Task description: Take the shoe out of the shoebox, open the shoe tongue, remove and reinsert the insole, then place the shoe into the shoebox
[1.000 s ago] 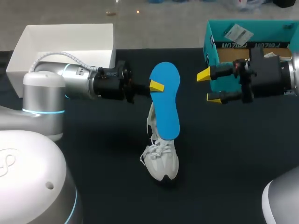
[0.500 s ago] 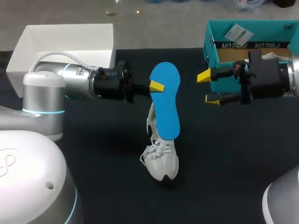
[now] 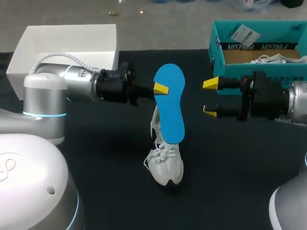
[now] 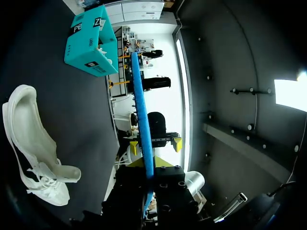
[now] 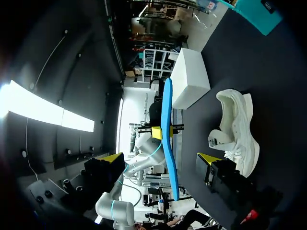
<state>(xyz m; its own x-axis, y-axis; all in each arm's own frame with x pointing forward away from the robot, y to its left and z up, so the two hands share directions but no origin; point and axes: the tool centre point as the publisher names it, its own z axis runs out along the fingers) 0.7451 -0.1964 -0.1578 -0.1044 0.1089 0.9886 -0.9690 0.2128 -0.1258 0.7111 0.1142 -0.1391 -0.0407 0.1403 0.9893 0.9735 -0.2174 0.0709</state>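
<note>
My left gripper (image 3: 161, 88) is shut on the edge of a blue insole (image 3: 169, 103) and holds it flat above the table. Under it a white shoe (image 3: 166, 164) stands on the black table, toe toward the near edge. In the left wrist view the insole (image 4: 142, 115) shows edge-on ahead of the left gripper (image 4: 147, 166), with the shoe (image 4: 29, 143) off to one side. My right gripper (image 3: 210, 97) stands open, right of the insole and apart from it. From the right gripper (image 5: 158, 159) the insole (image 5: 168, 120) lies straight ahead, the shoe (image 5: 237, 129) beside it.
The teal shoebox (image 3: 217, 48) stands at the back right with paper inside; it also shows in the wrist views (image 4: 90, 40) (image 5: 259, 17). A white box lid (image 3: 67, 45) (image 5: 189, 79) lies at the back left.
My right gripper has come down a little and turned, still open. The left arm, insole and shoe have not moved.
</note>
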